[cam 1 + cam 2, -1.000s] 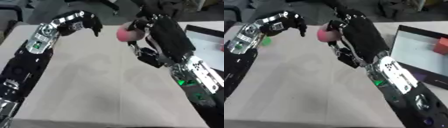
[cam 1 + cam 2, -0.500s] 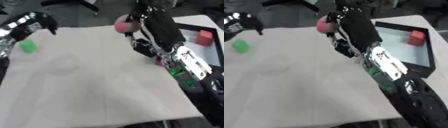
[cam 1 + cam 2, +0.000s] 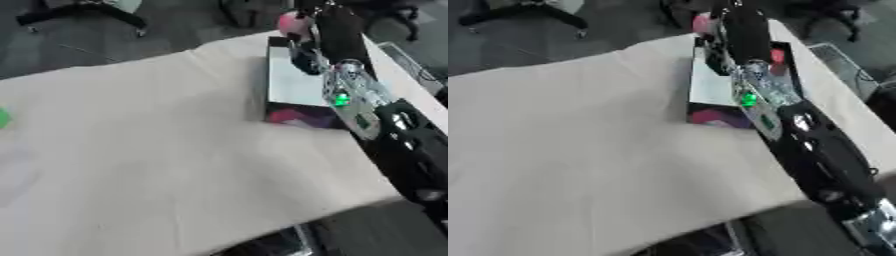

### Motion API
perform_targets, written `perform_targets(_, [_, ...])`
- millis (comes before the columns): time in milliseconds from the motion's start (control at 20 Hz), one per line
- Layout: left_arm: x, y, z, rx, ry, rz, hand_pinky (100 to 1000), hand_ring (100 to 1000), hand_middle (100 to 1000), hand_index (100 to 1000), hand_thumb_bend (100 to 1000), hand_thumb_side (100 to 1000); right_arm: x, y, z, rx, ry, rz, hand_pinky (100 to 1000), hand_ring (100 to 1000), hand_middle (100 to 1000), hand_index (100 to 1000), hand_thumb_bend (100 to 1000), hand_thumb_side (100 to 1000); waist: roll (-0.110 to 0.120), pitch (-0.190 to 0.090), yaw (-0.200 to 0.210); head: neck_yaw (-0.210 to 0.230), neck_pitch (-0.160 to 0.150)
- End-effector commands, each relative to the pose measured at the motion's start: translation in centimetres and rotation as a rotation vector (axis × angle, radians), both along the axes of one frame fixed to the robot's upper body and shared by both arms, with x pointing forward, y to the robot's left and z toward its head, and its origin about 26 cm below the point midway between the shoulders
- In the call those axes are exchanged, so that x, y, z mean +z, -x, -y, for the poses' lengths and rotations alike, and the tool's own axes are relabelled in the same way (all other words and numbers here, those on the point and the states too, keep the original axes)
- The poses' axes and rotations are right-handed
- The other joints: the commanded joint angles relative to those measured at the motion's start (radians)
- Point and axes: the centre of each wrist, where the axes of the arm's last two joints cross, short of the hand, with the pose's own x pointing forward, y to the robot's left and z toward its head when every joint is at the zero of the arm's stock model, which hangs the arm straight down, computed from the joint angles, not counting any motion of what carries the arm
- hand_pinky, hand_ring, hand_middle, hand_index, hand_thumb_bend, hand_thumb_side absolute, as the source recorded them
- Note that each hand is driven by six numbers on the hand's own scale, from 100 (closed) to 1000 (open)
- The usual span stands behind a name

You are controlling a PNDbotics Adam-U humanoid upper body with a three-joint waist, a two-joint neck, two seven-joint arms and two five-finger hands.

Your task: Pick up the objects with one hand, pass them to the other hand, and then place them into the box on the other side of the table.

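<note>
My right hand (image 3: 320,19) reaches to the far end of the black box (image 3: 266,85) and is shut on a round pink object (image 3: 291,22), held high above the box. The right arm lies along the box and hides much of its white inside. A red block (image 3: 779,55) shows inside the box beside the arm. A green object (image 3: 3,118) lies at the left edge of the table. My left hand shows in no view.
A beige cloth (image 3: 157,150) covers the table, whose front edge runs across the lower right. Beyond the far edge is dark floor with a chair base (image 3: 83,9).
The camera has swung to the right, so the left hand is out of view. My right hand has carried the pink object over to the box's far end.
</note>
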Motion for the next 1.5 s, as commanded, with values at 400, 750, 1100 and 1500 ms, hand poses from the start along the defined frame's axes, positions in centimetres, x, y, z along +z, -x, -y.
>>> perform_targets(400, [1.6,1.0,-1.3,0.091,-0.059,0.041,616,522,531,659,359,696,3.6,0.4,3.1,-0.158,0.328,-0.048,843,841,1000,927,938,417,-0.011,-0.016,0.007,0.019,-0.003])
perform_targets(750, [1.3,0.3,-3.5,0.223,-0.125,0.026,618,529,538,668,419,624,9.6,5.2,-3.6,0.153,0.492,0.163,868,850,1000,906,662,367,-0.005,-0.014,-0.004,0.225,-0.011])
perform_targets(1100, [2.2,-2.5,-6.8,0.605,-0.433,0.029,656,605,615,746,664,486,12.2,11.4,-11.7,0.658,0.548,0.269,893,857,1000,891,480,389,0.002,-0.006,-0.033,0.596,-0.003])
perform_targets(1500, [0.6,-3.6,-10.3,0.855,-0.697,-0.075,689,670,703,806,847,556,12.7,12.2,-14.8,0.833,0.459,0.337,854,835,1000,870,470,389,0.0,0.067,-0.107,0.621,-0.068])
